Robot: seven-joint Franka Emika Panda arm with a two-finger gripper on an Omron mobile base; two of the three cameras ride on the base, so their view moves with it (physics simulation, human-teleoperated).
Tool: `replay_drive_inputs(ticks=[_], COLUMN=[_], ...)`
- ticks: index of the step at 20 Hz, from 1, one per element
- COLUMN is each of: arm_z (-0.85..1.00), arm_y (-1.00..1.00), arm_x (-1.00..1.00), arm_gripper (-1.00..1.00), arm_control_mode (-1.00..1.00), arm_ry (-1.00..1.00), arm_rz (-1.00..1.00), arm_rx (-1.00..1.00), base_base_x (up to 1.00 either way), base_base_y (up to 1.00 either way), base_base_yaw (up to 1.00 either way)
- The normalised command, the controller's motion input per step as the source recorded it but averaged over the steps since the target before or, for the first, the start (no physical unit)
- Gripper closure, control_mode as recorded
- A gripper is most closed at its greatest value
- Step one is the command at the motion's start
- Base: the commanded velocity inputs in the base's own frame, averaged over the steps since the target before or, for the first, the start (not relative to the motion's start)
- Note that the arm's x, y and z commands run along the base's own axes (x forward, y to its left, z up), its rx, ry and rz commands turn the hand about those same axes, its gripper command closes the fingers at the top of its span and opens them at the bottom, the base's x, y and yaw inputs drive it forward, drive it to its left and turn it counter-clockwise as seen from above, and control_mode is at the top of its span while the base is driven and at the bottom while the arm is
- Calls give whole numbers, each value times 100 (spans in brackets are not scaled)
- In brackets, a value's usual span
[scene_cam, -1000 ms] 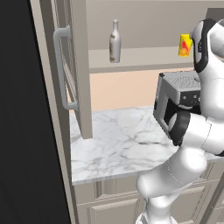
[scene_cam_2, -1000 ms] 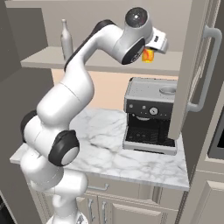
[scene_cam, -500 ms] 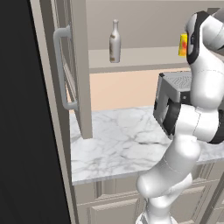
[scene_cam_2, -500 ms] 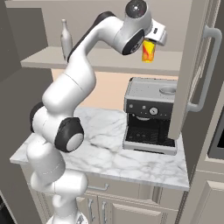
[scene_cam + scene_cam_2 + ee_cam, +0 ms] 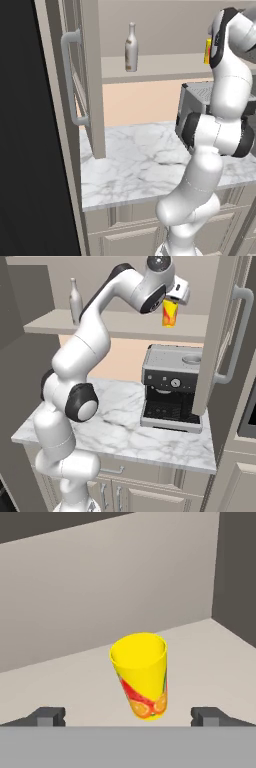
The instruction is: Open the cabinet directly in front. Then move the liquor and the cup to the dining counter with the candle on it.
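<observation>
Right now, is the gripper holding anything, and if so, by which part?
Nothing. The gripper is open, its fingertips apart from the cup on the cabinet shelf.

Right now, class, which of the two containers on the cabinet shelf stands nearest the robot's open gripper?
The bright yellow cup with the red-orange fruit mark: it stands upright just ahead of the open gripper. The pale grey-beige bottle stands farther left along the shelf.

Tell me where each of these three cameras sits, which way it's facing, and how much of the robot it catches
Left base view: behind the arm's left, facing the open cabinet, liquor on its shelf; the arm rises at right.
Right base view: behind its right, facing the same shelf, cup and coffee machine; the arm rises at left.
Hand view: on the hand, facing the cup between the open gripper tips.
Both base views share liquor, cup and marble countertop.
</observation>
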Motion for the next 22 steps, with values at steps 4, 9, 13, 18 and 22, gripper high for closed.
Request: replay_drive_inputs(ticks=[4,9,13,18,22], arm_z=[0,-3,-1,-36,-36], arm_y=[11,32,48,23,5], arm_x=[0,0,0,0,0], arm_gripper=[-100,-100,-100,-100,-100], arm_control_mode=[-100,-100,-100,-100,-100], arm_ry=[0,-1,0,3,0], arm_rz=[2,0,0,2,3], arm_rx=[-3,-10,-15,-19,-12], base_base_x=[0,0,0,0,0], base_base_y=[0,0,0,0,0], base_base_yaw=[0,0,0,0,0])
